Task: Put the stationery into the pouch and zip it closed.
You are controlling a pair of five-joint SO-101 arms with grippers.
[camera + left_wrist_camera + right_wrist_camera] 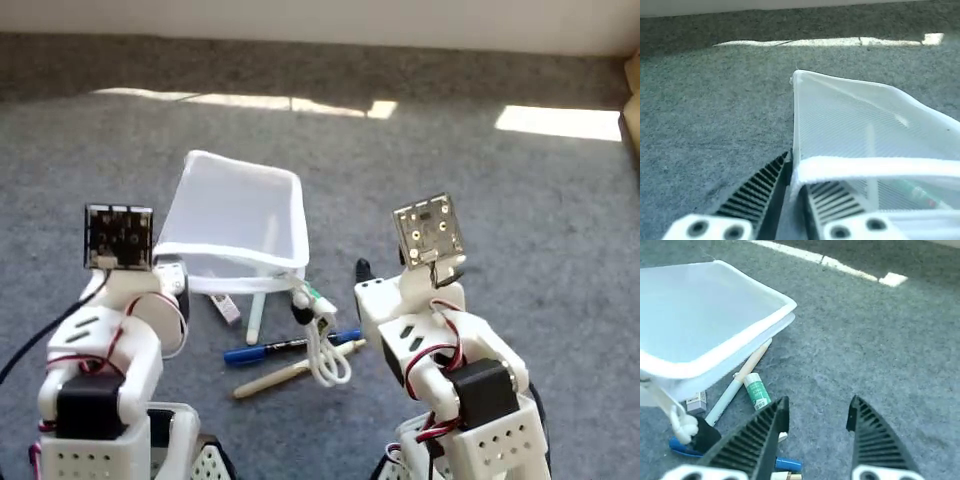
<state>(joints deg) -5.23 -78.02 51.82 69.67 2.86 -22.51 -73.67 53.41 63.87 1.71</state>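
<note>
The white mesh pouch (235, 215) hangs in the air above the grey surface (500, 220). It looks soft, light and floppy, so the firmer rim by the zip is the best place to hold it. The left jaws pinch that rim at 1 corner. The right jaws are part open and hold nothing, above the surface near the pens. A blue pen (270, 350), a cream pencil (285, 375) and a small green tube (756, 391) lie just beside the pouch mouth. They look thin, hard and light, so grab each 1 in the middle.
</note>
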